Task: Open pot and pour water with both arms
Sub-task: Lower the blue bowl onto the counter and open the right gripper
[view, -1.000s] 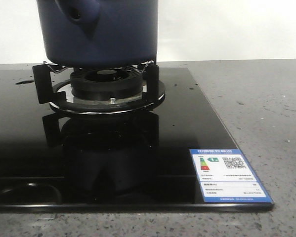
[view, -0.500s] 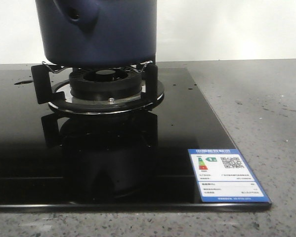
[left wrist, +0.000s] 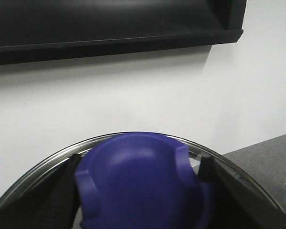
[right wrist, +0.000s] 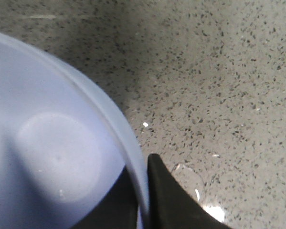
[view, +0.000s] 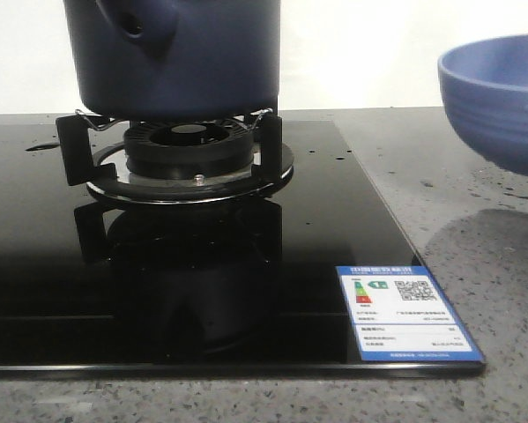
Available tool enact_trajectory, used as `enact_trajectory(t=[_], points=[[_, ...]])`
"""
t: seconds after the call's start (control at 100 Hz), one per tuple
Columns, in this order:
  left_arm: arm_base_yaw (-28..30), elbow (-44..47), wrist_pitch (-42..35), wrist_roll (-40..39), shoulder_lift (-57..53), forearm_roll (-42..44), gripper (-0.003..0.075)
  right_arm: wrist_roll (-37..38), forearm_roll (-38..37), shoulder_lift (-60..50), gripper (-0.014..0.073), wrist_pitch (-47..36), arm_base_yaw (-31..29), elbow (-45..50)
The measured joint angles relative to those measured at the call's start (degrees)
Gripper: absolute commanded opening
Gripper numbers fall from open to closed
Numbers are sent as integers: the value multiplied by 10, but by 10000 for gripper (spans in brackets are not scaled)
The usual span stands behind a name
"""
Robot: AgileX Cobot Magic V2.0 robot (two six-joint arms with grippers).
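The dark navy pot (view: 184,62) stands on the gas burner (view: 189,150), its stubby hollow handle (view: 140,22) pointing toward me; its top is out of view. In the left wrist view my left gripper (left wrist: 138,191) is shut on the blue lid knob (left wrist: 138,167), a finger on each side, with the lid's steel rim (left wrist: 52,157) around it. My right gripper (right wrist: 145,200) is shut on the rim of the periwinkle bowl (right wrist: 47,143). The bowl (view: 497,101) hangs in the air at the right over the counter. Neither gripper shows in the front view.
The black glass cooktop (view: 246,264) carries a blue-and-white label sticker (view: 406,313) at its near right corner. Grey speckled counter (view: 475,220) lies to the right, with a few water drops (right wrist: 190,179) under the bowl. A white wall and dark shelf (left wrist: 109,24) are behind.
The periwinkle bowl has come into the front view from the right, held above the counter. The pot and burner have barely shifted.
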Motion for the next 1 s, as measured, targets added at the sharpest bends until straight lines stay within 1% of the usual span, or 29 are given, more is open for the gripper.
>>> enact_trajectory(t=[0.16, 0.38, 0.43, 0.47, 0.49, 0.52, 0.55, 0.56, 0.58, 0.59, 0.62, 0.67, 0.85, 1.0], points=[[0, 0, 0, 0, 0, 0, 335, 0, -2, 1, -42, -27, 0, 9], [0, 0, 0, 0, 0, 0, 335, 2, -3, 24, -34, -32, 0, 10], [0, 0, 0, 0, 0, 0, 335, 0, -3, 26, 6, -33, 0, 10], [0, 0, 1, 0, 0, 0, 335, -1, -3, 26, 76, -33, 0, 10], [0, 0, 3, 0, 0, 0, 335, -1, -3, 26, 138, -33, 0, 10], [0, 0, 4, 0, 0, 0, 335, -2, -3, 26, 190, -33, 0, 10], [0, 0, 4, 0, 0, 0, 335, -3, -3, 26, 281, -34, 0, 10], [0, 0, 5, 0, 0, 0, 335, -4, -3, 26, 300, -34, 0, 10], [0, 0, 5, 0, 0, 0, 335, -4, -3, 26, 369, -34, 0, 10], [0, 0, 5, 0, 0, 0, 335, -4, -3, 26, 369, -34, 0, 10], [0, 0, 6, 0, 0, 0, 335, -6, -3, 26, 439, -34, 0, 10], [0, 0, 6, 0, 0, 0, 335, -6, -3, 26, 500, -33, 0, 8], [-1, 0, 13, 0, 0, -3, 335, -7, -2, 15, 503, 1, 0, -44], [-23, 0, 13, 0, 0, -3, 335, -7, 18, -37, 503, 33, -1, -107]])
